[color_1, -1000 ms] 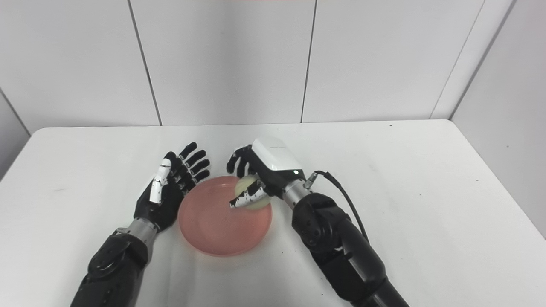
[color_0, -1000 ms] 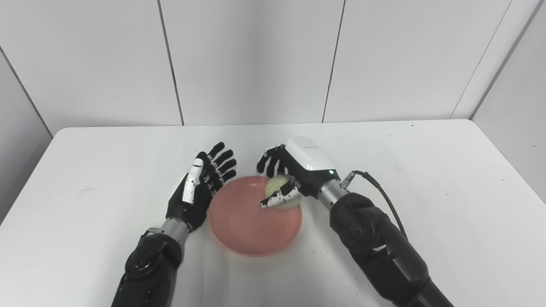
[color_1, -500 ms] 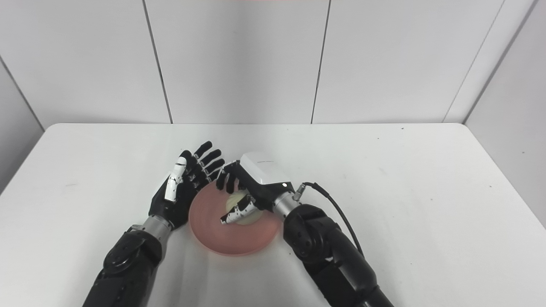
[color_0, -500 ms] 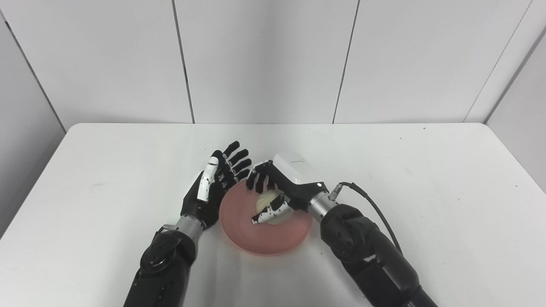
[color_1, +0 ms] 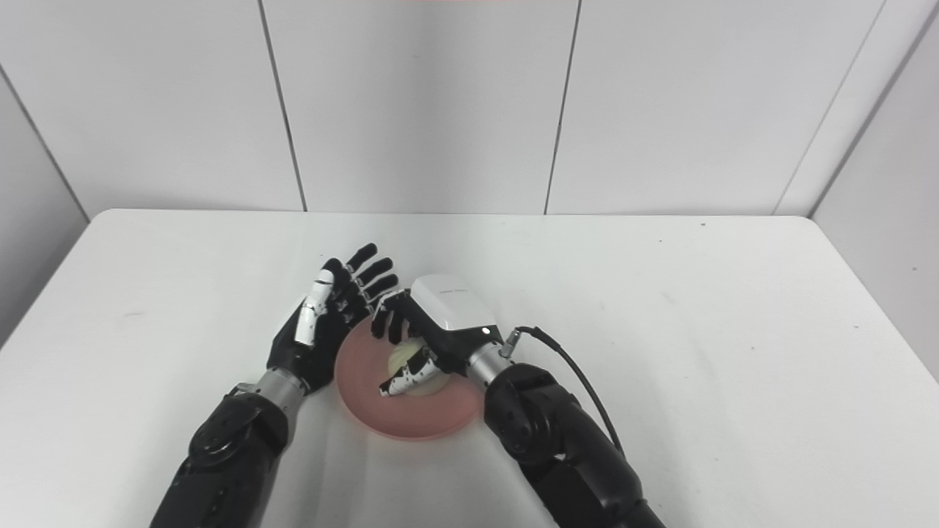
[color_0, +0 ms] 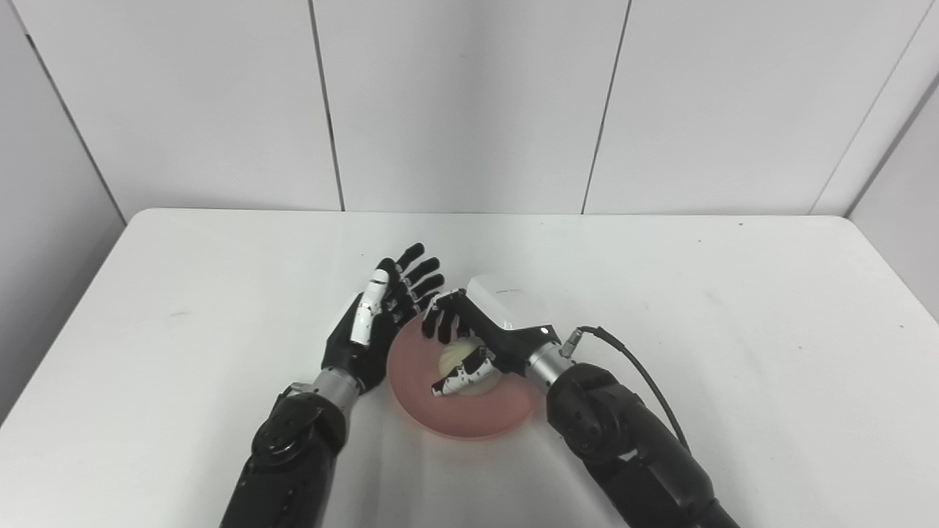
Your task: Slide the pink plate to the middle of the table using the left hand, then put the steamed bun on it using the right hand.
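Observation:
A pink plate [color_0: 469,414] lies on the white table [color_0: 660,293], a little left of the middle and near the front. A pale steamed bun [color_0: 462,361] sits low over the plate's middle, and my right hand [color_0: 477,334] is shut on it, fingers curled over the top and thumb below. I cannot tell whether the bun touches the plate. My left hand [color_0: 381,315] stands open on edge against the plate's left rim, fingers spread and pointing away. In the right eye view the bun [color_1: 406,361] and plate [color_1: 411,418] show the same way.
The table's rounded back corners and far and side edges are in view, with grey wall panels [color_0: 469,103] behind it. A black cable [color_0: 638,370] loops from my right wrist. Small dark specks dot the tabletop.
The camera has shifted, so the whole scene sits differently. My right hand has carried the bun from the plate's far right rim down to its middle. The left hand stays by the rim.

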Robot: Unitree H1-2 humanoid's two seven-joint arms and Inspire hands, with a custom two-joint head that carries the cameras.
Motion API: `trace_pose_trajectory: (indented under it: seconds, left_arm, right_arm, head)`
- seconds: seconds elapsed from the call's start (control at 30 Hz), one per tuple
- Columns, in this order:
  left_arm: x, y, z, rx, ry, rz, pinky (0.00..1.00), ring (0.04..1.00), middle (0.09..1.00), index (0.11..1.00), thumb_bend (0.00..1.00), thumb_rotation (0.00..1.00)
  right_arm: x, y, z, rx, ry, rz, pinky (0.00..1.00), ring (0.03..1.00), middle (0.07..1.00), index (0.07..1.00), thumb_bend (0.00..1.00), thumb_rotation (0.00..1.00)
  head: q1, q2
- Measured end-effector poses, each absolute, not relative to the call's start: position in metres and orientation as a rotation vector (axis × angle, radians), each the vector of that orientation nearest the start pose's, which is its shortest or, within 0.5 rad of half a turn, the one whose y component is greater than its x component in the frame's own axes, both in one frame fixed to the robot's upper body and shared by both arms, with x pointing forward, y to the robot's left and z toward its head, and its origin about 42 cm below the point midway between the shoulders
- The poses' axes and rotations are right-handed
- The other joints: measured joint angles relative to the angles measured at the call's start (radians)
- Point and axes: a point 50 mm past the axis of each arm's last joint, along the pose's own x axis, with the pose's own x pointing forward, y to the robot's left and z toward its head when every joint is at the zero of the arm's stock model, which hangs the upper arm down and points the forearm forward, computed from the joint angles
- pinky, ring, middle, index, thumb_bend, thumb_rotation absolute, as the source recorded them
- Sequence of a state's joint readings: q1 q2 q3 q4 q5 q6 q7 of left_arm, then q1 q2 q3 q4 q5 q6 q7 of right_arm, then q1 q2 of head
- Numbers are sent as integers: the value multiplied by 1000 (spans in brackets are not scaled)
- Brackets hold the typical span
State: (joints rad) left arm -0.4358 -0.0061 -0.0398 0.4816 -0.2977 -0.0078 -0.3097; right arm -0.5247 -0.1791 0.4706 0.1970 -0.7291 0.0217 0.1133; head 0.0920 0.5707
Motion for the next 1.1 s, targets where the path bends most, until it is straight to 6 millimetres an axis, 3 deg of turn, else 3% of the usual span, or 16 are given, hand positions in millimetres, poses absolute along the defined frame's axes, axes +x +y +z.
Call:
trace_pose_trajectory:
  seconds: [0.03, 0.07, 0.17, 0.23, 0.27, 0.3, 0.33, 0.37, 0.4, 0.57, 0.73, 1.1]
  left_arm:
    - [411, 145, 114, -269, 33, -443, 886, 888, 904, 907, 434, 1000]
    - [411, 145, 114, -269, 33, -443, 882, 886, 900, 901, 435, 1000]
    - [411, 144, 114, -271, 34, -442, 876, 882, 896, 894, 436, 1000]
    - [412, 144, 113, -272, 36, -442, 880, 887, 898, 894, 439, 1000]
    - [413, 143, 114, -272, 38, -443, 882, 889, 899, 891, 437, 1000]
    - [414, 143, 114, -272, 39, -443, 883, 890, 899, 890, 437, 1000]
    - [415, 142, 114, -272, 40, -444, 889, 897, 901, 888, 437, 1000]
    - [415, 142, 114, -272, 40, -445, 890, 899, 901, 888, 437, 1000]
    - [415, 142, 114, -272, 39, -447, 884, 895, 895, 882, 438, 997]
    - [415, 142, 113, -284, 39, -441, 884, 897, 894, 877, 434, 991]
    - [415, 142, 113, -288, 38, -439, 881, 895, 893, 872, 418, 1000]
    - [415, 142, 113, -290, 38, -437, 898, 888, 903, 904, 424, 1000]
  right_arm:
    - [408, -109, 187, -1081, -389, 485, 291, 379, 447, 518, 521, 0]
    - [408, -108, 187, -1083, -397, 484, 343, 436, 452, 528, 520, 0]
    - [410, -107, 188, -1102, -403, 485, 397, 490, 467, 532, 519, 2]
    - [409, -106, 189, -1112, -409, 487, 405, 518, 579, 505, 512, 111]
    - [409, -105, 191, -1121, -412, 489, 406, 548, 649, 674, 585, 310]
    - [407, -104, 193, -1129, -416, 495, 406, 559, 673, 732, 610, 379]
    - [406, -103, 194, -1135, -419, 500, 445, 622, 778, 828, 668, 557]
    - [404, -103, 196, -1148, -416, 506, 452, 634, 797, 845, 678, 589]
    - [402, -103, 198, -1154, -418, 512, 541, 735, 880, 922, 747, 743]
    - [393, -103, 207, -1155, -410, 527, 657, 857, 953, 994, 800, 918]
    - [390, -105, 209, -1151, -407, 535, 725, 897, 971, 1000, 797, 973]
    - [394, -118, 219, -1097, -382, 527, 754, 905, 967, 1000, 786, 1000]
  head:
    - [0, 0]
    - [2, -3]
    - [2, -5]
    - [3, -6]
    - [3, -6]
    - [3, -6]
    - [5, -12]
    - [5, -12]
    - [5, -12]
    - [5, -14]
    - [8, -17]
    - [3, -17]
